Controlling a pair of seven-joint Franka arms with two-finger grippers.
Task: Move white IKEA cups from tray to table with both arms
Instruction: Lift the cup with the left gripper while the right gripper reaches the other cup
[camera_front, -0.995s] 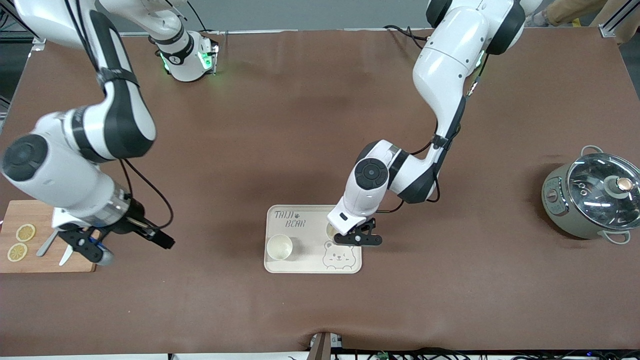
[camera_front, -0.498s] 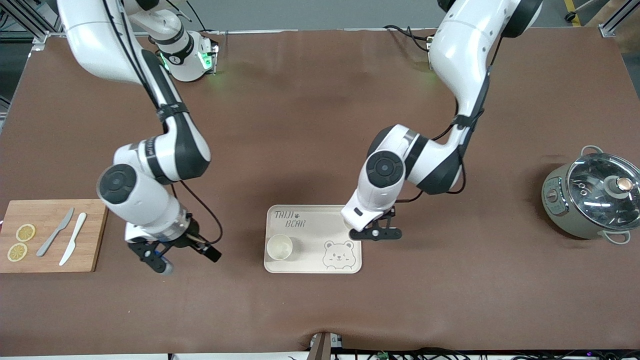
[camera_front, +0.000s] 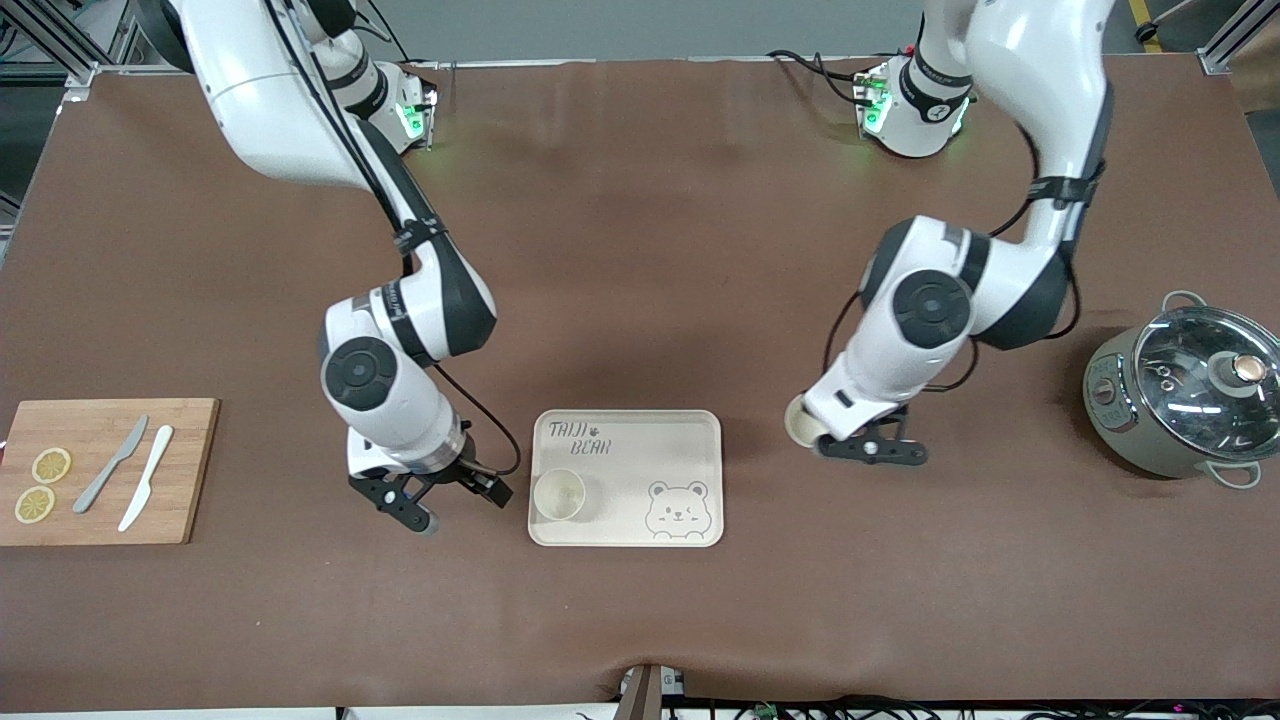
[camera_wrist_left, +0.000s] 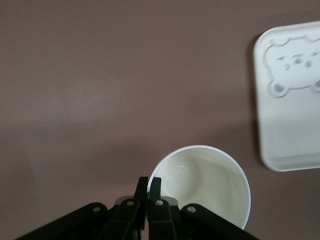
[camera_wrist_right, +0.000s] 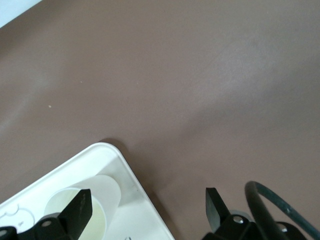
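One white cup (camera_front: 558, 494) stands upright on the bear tray (camera_front: 640, 455), at the corner toward the right arm's end. My right gripper (camera_front: 452, 505) hangs open just off that edge of the tray; its wrist view shows the cup (camera_wrist_right: 102, 192) on the tray (camera_wrist_right: 117, 162), with the right gripper (camera_wrist_right: 147, 207) mostly over bare mat. My left gripper (camera_front: 840, 445) is shut on the rim of the second white cup (camera_front: 801, 421), over the mat beside the tray toward the left arm's end. In the left wrist view its fingers (camera_wrist_left: 156, 186) pinch the cup's wall (camera_wrist_left: 207, 182).
A wooden cutting board (camera_front: 100, 440) with two lemon slices and two knives lies at the right arm's end. A grey pot with a glass lid (camera_front: 1190, 390) stands at the left arm's end. The tray's bear corner (camera_wrist_left: 292, 75) shows in the left wrist view.
The left arm has carried its cup off the tray toward the left arm's end. The right arm has swung from the cutting board over to the tray's edge, still open.
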